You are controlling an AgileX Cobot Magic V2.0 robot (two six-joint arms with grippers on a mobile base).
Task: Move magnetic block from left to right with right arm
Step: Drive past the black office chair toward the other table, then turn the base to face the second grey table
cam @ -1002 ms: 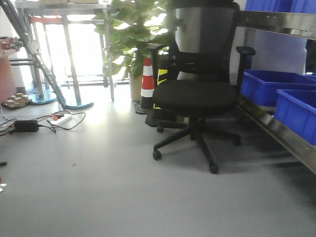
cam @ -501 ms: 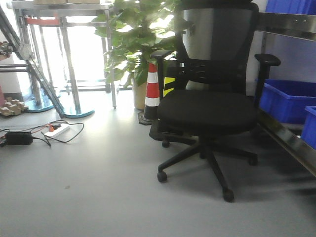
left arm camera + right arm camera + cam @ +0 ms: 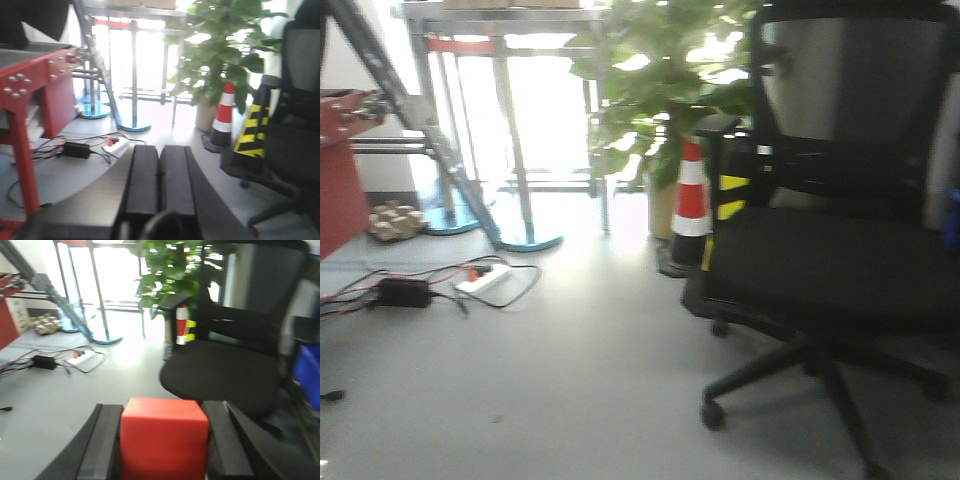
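Note:
The magnetic block [image 3: 164, 440], a plain red cube, fills the lower middle of the right wrist view. My right gripper [image 3: 164, 412] is shut on it, one black finger pressed against each side, and it is held well above the grey floor. In the left wrist view my left gripper [image 3: 159, 150] is shut with its two black pads touching and nothing between them. Neither gripper nor the block shows in the front view.
A black office chair [image 3: 830, 260] stands close on the right, with a striped traffic cone [image 3: 691, 205] and a potted plant [image 3: 660, 90] behind it. Cables and a power strip [image 3: 485, 280] lie on the floor at left, near a red frame [image 3: 35, 95] and metal table legs [image 3: 515, 150].
The front view has swung leftward and closed in: the chair has slid to the right edge and grown larger, the blue bins have left the view, and the red frame has entered at left.

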